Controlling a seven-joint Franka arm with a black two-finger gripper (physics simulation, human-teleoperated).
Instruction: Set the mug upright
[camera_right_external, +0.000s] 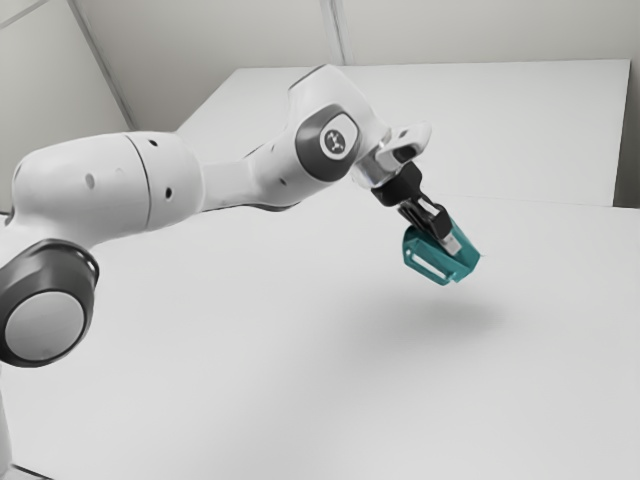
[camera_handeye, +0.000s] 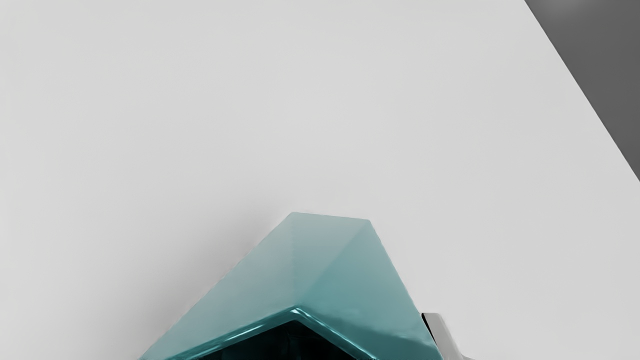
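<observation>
My gripper (camera_right_external: 437, 232) is shut on the teal faceted mug (camera_right_external: 458, 262), which hangs tilted above the white table in the exterior view, its handle toward that view's left and lower side. A soft shadow lies on the table beneath it. In the wrist view the mug (camera_handeye: 320, 265) shows its angular outer wall and part of its rim, with a dark interior below the rim. One light fingertip (camera_handeye: 442, 332) stands against the mug's side there; the other finger is hidden behind the mug.
The white table (camera_right_external: 300, 360) spreads under the arm, with its far edge behind the gripper. Pale wall panels stand beyond. A table edge borders dark grey floor (camera_handeye: 600, 60) in the wrist view.
</observation>
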